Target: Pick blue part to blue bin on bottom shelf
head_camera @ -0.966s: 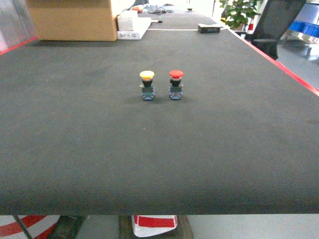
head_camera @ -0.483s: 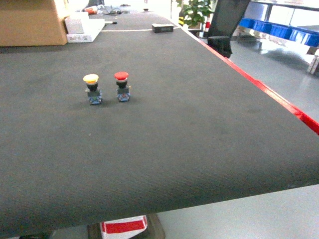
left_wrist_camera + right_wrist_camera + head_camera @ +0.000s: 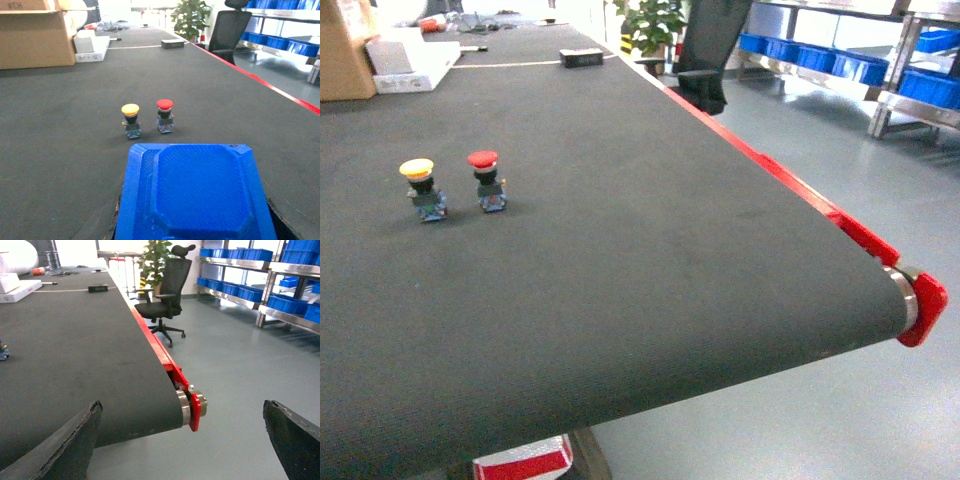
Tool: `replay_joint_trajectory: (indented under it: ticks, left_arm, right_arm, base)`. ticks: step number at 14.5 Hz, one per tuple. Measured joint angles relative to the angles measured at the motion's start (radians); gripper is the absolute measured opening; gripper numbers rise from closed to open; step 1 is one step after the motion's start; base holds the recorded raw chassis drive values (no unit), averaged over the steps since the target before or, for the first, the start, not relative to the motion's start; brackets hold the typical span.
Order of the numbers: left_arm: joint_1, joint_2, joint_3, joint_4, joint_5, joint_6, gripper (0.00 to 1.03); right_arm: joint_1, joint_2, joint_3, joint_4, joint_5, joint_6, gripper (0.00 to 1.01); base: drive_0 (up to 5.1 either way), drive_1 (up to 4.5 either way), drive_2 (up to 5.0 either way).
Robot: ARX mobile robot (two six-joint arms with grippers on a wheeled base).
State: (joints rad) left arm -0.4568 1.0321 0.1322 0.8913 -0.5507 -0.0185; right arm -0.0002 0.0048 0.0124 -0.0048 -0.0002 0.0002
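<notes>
Left gripper [image 3: 195,220] holds the blue part [image 3: 197,192] level above the belt [image 3: 60,125], pushbuttons [image 3: 131,120] at 12 o'clock. Right gripper [image 3: 182,440] fingers [image 3: 65,445] spread wide, empty.

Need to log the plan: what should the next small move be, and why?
Probably turn the base right: the blue part fills the left wrist view, apparently gripped, while the blue bins sit on racks far off to the right.

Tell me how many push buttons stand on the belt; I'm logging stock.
2: the yellow-capped button and, just to its right, the red-capped button, both upright on the black belt. More may lie out of frame.
</notes>
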Motion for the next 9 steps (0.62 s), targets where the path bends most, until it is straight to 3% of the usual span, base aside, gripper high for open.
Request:
replay_joint_trajectory:
  ticks: [9]
  left_arm:
    - [0.0, 0.0, 0.0, 0.0, 0.0, 0.0, 0.45]
  right_arm:
    - [0.0, 0.0, 0.0, 0.0, 0.0, 0.0, 0.98]
  base:
    - [-1.6, -1.61, -1.6]
